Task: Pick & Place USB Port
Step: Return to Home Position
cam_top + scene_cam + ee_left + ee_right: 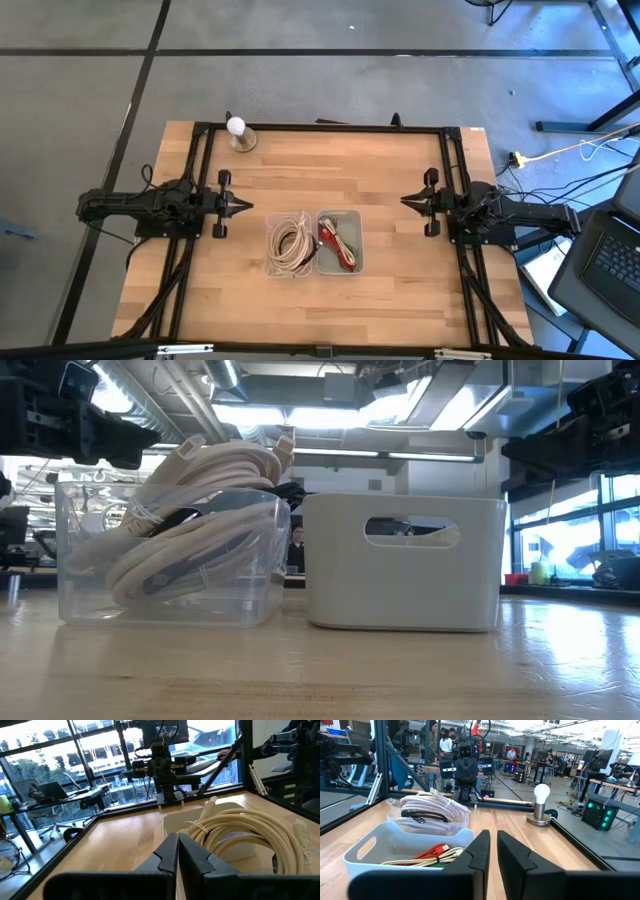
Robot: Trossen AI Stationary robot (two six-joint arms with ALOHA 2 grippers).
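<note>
Closest lies the wood counter [320, 680], and near its middle the clear bin [250, 600] holds the white cables [190, 490] in a fat tied coil, with the white bin [400, 585] just beside it at 3 o'clock. They look light, bendy and springy, so I would grab across the thick tied part, not a loose end. Well away from the bins, the left fingers [245, 206] at 9 o'clock and the right fingers [405, 200] at 3 o'clock wait pinched together, holding nothing.

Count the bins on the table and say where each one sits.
2. The transparent bin, full of coiled white cables, stands mid-table toward the left arm. The white bin, holding red and pale cables, stands beside it toward the right arm.
</note>
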